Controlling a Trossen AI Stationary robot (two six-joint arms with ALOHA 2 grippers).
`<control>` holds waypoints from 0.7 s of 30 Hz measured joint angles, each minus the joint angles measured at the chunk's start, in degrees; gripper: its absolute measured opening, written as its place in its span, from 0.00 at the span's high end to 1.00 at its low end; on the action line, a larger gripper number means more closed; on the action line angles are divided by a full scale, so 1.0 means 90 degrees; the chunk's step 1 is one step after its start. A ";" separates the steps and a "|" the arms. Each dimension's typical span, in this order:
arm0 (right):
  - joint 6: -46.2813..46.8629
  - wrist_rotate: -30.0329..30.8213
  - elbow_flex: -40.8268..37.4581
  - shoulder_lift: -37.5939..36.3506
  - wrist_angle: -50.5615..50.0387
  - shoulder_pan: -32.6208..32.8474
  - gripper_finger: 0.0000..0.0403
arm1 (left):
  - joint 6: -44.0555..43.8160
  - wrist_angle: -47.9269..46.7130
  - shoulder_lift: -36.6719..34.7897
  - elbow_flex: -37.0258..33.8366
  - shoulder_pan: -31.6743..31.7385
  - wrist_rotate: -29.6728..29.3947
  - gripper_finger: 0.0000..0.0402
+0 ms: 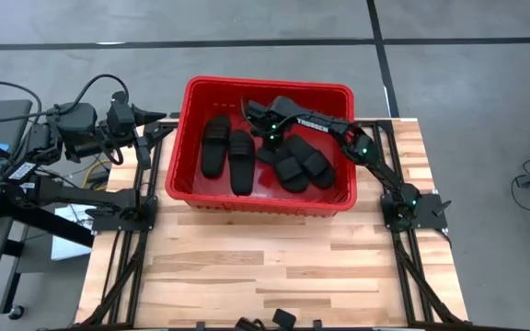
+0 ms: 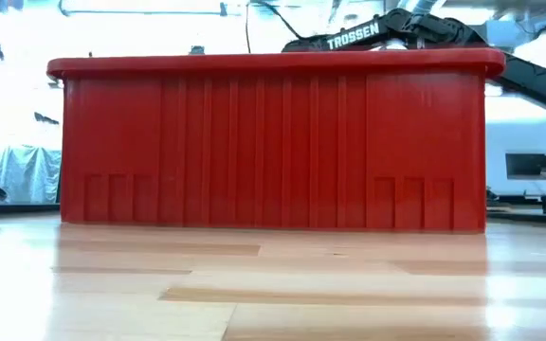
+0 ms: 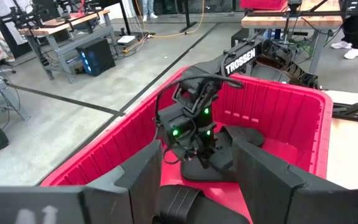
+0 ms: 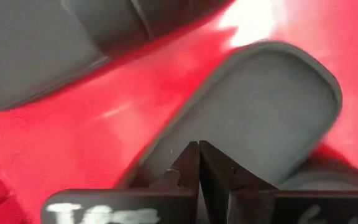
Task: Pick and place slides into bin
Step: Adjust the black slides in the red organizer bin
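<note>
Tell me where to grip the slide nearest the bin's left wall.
Take the slide by its wide strap, coming straight down from above: it lies flat with the strap uppermost, and the bin wall and neighbouring slide crowd its long sides. The left pincer looks nearest.

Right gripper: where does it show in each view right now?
High: right gripper inside the bin, among the slides.
Low: hidden behind the bin's wall.
Left wrist: picture's middle, over a slide.
Right wrist: bottom middle, fingers together.
Shared landmark: the red bin.
</note>
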 joint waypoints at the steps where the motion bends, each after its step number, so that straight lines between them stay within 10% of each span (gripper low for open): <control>1: 0.0000 0.0026 0.0012 0.0077 0.0060 0.0029 1.00 | 0.0000 0.0000 -0.0001 0.0000 0.0002 0.0000 0.53; 21: 0.0626 0.0319 -0.0007 0.0281 -0.0752 -0.0343 1.00 | -0.0051 0.0005 -0.0001 0.0000 0.0002 0.0000 0.53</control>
